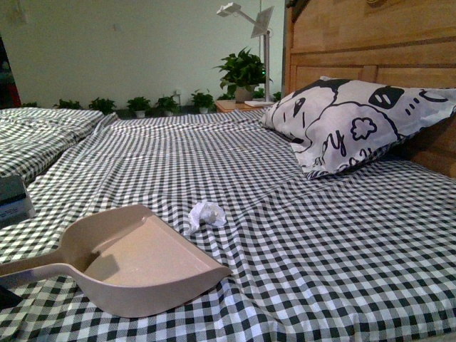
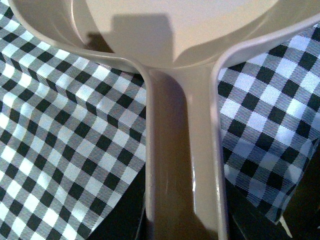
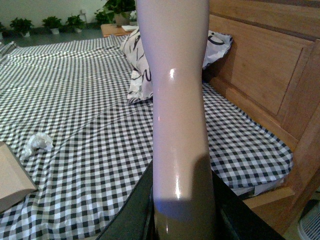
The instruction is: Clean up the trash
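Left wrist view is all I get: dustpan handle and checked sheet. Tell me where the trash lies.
Observer: In the front view the trash, a crumpled white wad, lies on the sheet just beyond the dustpan's far edge, not touching it.
Operator: Report what's inside the pan.
Observer: No trash; its floor shows bare.
Operator: Give me the right arm.
Observer: Its wrist view looks along a pale glossy handle; the working end is out of frame.
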Robot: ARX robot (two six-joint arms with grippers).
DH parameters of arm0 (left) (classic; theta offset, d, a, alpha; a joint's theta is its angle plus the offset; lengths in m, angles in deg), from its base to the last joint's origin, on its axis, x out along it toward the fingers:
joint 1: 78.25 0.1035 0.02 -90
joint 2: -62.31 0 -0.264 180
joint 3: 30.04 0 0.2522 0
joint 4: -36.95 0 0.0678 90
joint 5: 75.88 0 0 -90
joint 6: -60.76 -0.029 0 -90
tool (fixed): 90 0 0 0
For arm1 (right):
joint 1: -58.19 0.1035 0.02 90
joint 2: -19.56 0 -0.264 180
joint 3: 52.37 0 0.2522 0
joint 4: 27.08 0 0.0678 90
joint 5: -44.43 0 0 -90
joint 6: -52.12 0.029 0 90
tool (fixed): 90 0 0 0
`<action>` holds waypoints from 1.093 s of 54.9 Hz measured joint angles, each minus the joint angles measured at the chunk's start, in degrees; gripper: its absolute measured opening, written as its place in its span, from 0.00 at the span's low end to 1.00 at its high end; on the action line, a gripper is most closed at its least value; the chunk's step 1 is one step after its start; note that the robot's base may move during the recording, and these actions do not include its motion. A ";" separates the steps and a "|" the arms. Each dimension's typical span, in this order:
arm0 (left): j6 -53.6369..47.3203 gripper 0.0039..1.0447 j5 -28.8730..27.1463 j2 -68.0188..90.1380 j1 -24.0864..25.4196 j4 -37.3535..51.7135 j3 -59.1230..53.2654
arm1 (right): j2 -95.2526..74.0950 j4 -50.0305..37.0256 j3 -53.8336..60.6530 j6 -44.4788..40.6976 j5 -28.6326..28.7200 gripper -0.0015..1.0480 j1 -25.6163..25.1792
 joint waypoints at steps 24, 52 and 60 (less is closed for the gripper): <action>-0.24 0.25 -0.04 0.00 0.00 0.00 0.00 | -8.59 13.38 -6.86 -1.14 -1.05 0.20 -1.31; -0.33 0.25 -0.02 0.02 0.07 0.00 0.00 | -49.72 2.32 -27.87 1.07 6.56 0.20 8.02; -0.35 0.25 -0.02 0.02 0.07 0.00 0.00 | -57.42 0.20 -31.47 1.29 5.53 0.20 11.52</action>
